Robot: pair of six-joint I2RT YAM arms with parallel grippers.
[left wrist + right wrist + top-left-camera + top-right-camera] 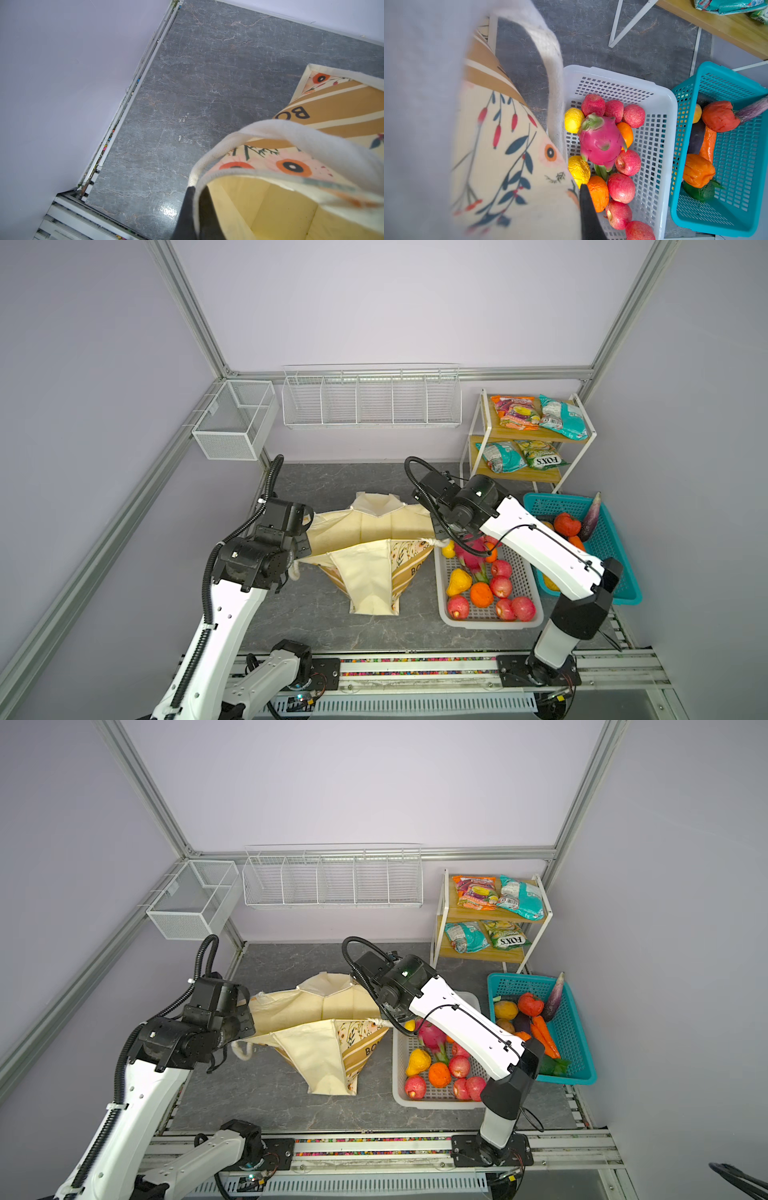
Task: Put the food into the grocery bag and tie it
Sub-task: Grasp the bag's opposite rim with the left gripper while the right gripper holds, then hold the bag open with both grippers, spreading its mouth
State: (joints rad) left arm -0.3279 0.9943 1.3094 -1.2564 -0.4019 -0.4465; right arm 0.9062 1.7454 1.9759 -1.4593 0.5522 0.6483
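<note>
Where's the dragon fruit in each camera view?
Top view: dragon fruit at the far end of the white basket.
Top view: dragon fruit in the same place.
Left wrist: not in it.
Right wrist: dragon fruit among the apples in the basket.
Shared landmark: the floral bag, in all four views, next to the basket.

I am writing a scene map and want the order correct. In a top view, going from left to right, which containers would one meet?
wire mesh box → grocery bag → white basket → teal basket. The wall rack and the shelf overlap these, so they are left out.
</note>
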